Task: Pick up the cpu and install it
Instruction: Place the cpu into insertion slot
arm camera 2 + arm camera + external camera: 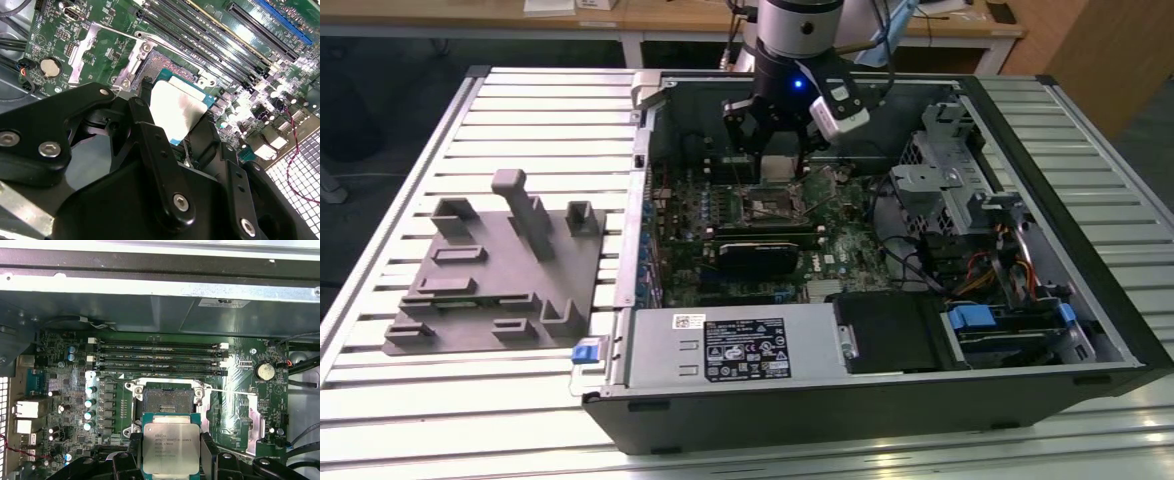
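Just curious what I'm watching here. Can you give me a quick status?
Status: gripper jaws shut on the cpu. Held off the board, short of the socket, not seated. Socket open, nothing seen blocking it.

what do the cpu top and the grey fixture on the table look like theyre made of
cpu: pale silver top, likely matte metal, with a soft sheen in both wrist views; its border looks like greenish circuit board.
grey fixture: uniform matte grey, blocky raised shapes, no shine; probably plastic, though painted metal can't be ruled out.
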Controlling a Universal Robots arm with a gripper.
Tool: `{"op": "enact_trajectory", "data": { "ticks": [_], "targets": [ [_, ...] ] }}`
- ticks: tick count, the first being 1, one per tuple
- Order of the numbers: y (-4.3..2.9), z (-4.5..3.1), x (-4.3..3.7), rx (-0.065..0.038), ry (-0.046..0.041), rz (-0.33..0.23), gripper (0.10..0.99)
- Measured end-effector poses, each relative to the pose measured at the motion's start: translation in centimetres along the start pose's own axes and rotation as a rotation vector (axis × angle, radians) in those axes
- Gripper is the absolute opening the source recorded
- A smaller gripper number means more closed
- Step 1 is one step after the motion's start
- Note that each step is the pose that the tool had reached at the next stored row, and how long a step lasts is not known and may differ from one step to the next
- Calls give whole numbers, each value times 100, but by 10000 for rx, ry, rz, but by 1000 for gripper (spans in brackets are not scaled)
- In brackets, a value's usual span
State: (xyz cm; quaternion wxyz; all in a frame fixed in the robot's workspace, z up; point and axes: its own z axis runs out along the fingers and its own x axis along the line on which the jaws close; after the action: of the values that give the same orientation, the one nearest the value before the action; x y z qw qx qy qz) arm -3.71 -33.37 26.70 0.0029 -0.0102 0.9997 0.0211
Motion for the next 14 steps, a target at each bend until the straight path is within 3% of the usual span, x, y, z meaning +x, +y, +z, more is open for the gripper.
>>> {"op": "enact_trajectory", "data": {
  "ticks": [6,7,14],
  "targets": [
    [0,1,0,0,0,0,545],
    [0,2,-1,2,-22,517,545],
    [0,3,-1,11,-74,1757,545]
  ]
}}
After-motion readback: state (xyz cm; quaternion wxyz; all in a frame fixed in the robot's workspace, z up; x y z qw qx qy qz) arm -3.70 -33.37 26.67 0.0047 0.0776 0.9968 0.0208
